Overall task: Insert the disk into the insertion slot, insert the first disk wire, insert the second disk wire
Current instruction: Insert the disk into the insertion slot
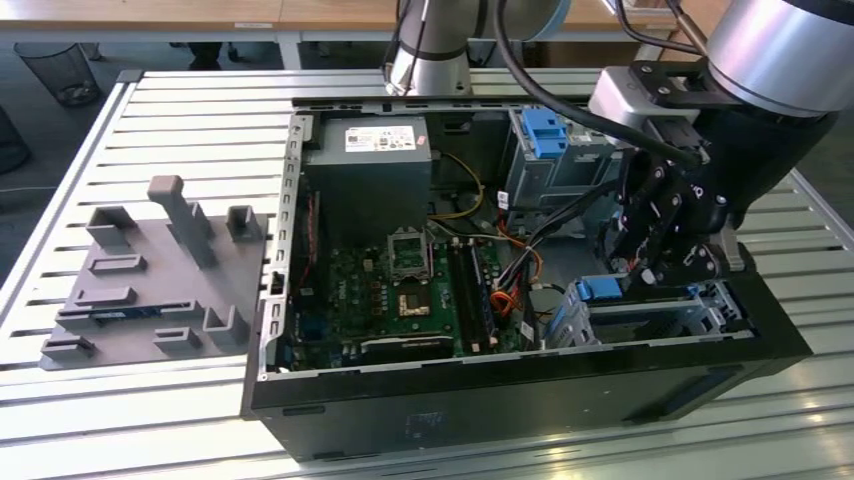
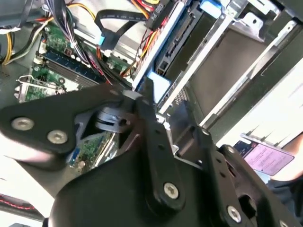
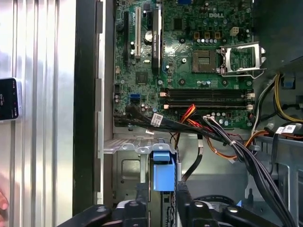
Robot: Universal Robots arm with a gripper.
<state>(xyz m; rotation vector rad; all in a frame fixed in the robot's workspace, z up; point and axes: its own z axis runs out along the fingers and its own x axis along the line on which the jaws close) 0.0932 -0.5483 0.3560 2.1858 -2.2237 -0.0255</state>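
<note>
Both fingers [image 3: 185,208] of the gripper [image 3: 162,189] are closing on the blue carrier end of the disk [image 3: 161,172], one finger on each side. The second wrist view shows the same, with a finger near the blue tab. The disk sits in the mouth of the insertion slot [image 1: 661,322], at the near corner of the open PC case [image 1: 534,400] on the exterior view's right; can't tell how deep it is. A black flat cable [image 2: 118,24] and a red-orange-black wire bundle [image 3: 189,118] lie loose just beside the slot. To their left in the exterior view is the green motherboard [image 1: 400,280]. Beyond it is the grey power supply [image 1: 367,160], with a tall grey cage with a blue latch [image 1: 541,130] near it toward the exterior view's right. A grey fixture plate [image 1: 147,280] rests on the slatted table [image 1: 200,110], well apart from the case on the exterior view's left.
</note>
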